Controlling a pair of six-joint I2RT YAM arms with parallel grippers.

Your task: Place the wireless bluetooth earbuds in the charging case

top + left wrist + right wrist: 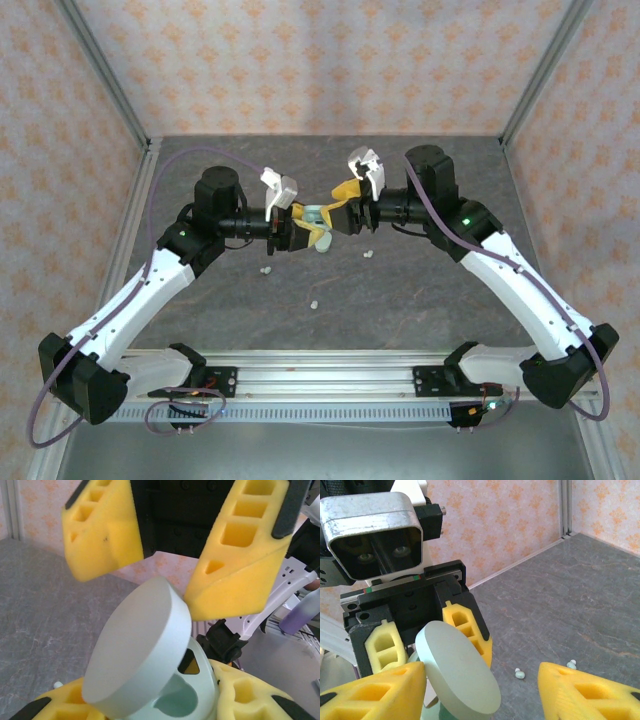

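Above the grey surface (450, 300), left end effector (160, 707) clamps pale mint oval plastic charging case (137, 650), lid raised; right end effector (480, 680) gapes astride lid. Tiny whitish earbuds (520, 673) lie below case; pinching would shut lid.

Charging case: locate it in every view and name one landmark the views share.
Top external: charging case at centre, in the left gripper.
Left wrist: charging case lower centre, lid tilted open.
Right wrist: charging case at bottom, left of centre.
Shared landmark: the left gripper's yellow fingers clamping the case's base.
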